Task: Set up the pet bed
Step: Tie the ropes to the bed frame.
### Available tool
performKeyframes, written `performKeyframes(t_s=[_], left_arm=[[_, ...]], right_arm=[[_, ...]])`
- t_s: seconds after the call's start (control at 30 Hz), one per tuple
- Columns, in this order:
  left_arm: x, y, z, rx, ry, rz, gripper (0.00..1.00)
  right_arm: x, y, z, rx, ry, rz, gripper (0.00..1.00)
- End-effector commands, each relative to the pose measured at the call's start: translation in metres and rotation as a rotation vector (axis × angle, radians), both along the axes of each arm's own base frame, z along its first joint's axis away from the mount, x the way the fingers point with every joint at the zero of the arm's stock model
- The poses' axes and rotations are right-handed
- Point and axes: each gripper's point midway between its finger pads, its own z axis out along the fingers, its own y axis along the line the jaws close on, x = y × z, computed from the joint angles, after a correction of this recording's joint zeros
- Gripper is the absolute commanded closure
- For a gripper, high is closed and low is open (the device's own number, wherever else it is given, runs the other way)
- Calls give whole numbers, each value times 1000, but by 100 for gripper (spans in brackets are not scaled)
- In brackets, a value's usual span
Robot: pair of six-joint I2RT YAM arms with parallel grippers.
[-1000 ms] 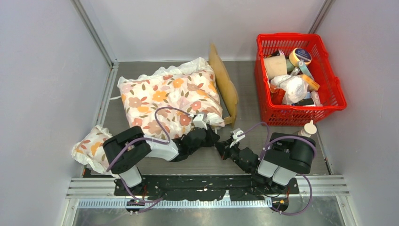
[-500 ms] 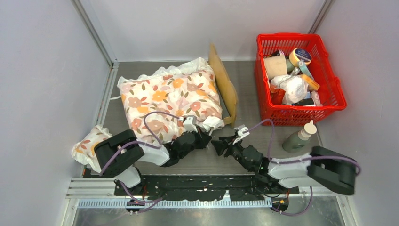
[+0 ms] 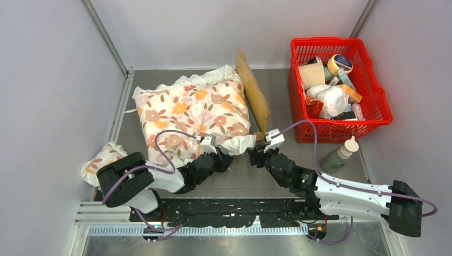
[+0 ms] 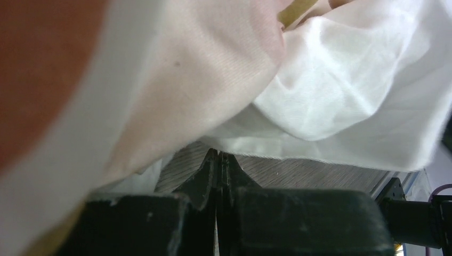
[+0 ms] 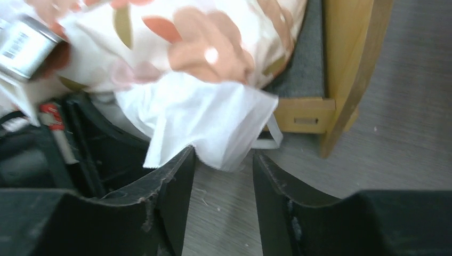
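The pet bed (image 3: 253, 97) shows as a light-wood headboard standing on edge, with a big floral cushion (image 3: 192, 109) covering its left side. The right wrist view shows the bed's wood frame (image 5: 344, 58) and grey surface (image 5: 309, 58) beside the cushion (image 5: 208, 42). My left gripper (image 3: 225, 159) is shut at the cushion's near edge. Its tips (image 4: 219, 154) sit just under the hanging white fabric (image 4: 341, 101), with nothing seen between them. My right gripper (image 3: 255, 156) is open. The cushion's white corner flap (image 5: 213, 128) hangs at the tips of the right gripper (image 5: 223, 158).
A red basket (image 3: 373, 96) full of odds and ends stands at the back right. A small bottle (image 3: 339, 154) stands in front of it, beside my right arm. A second small floral cushion (image 3: 104, 162) lies at the near left by the left arm's base.
My right arm has stretched forward to the cushion's near right corner and its gripper has opened. My left gripper has shut and slid left along the cushion's near edge.
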Motion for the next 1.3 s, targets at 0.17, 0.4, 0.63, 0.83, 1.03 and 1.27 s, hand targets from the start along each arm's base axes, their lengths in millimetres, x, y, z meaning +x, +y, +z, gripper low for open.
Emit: performKeyframes(t_s=[0.17,0.4,0.63,0.83,1.03,1.27], left_arm=[[2,-11,20,-27,-50,-15,100],[3,-14,26,-39,-56,-22,100],[2,-15,28,-44,-58,-24,100],[1,-18,26,-42,-52,-37,100],[3,-22,28,-44,-61,-38,100],[3,-51,32,-34,-79,-78,100]], right_arm=[[18,-31,-63,-61,-2,-87,50],[35,-22,-63,-47,-89,49,44],[49,-10,-69,-51,-74,41,46],[64,-6,-72,-19,-71,-10,48],[76,0,-83,-20,-38,-28,63],[72,-22,-71,-5,28,-102,95]])
